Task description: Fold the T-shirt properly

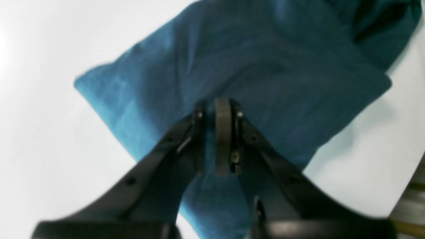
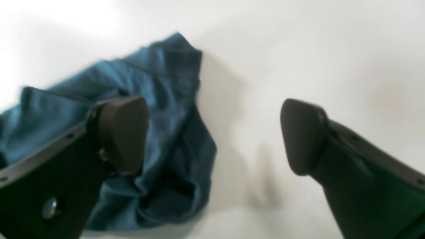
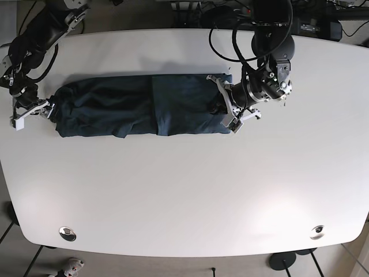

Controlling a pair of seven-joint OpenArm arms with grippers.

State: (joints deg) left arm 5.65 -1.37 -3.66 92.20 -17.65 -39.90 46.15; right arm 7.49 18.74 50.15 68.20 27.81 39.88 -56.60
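1. At the near rim of the white counter point(image 3: 184, 196) sit two round metal fittings, one point(image 3: 67, 233) toward the left corner and one point(image 3: 316, 231) toward the right; the wide stretch of counter between them and the garment carries no other thing.
2. One T-shirt point(image 3: 138, 107), dark teal-blue, lies across the middle of the counter as a long, narrow band running left to right, with a lengthwise fold already laid and a visible edge of an upper layer near its centre.
3. Two arms reach it, one at each end, and nothing lies between them but the cloth.
4. The left hand point(image 1: 219, 132) is at the band's right end in the base view; its wrist view shows the fingers pressed together with teal cloth rising between them, pinching the T-shirt edge.
5. The right hand point(image 2: 212, 136) is at the band's left end; its two dark pads are spread well apart, one over the rumpled cloth, the other over bare counter, gripping nothing.
6. Beyond the counter's far edge, black cables point(image 3: 230, 34) loop down to the left arm, and dark equipment lines the background.
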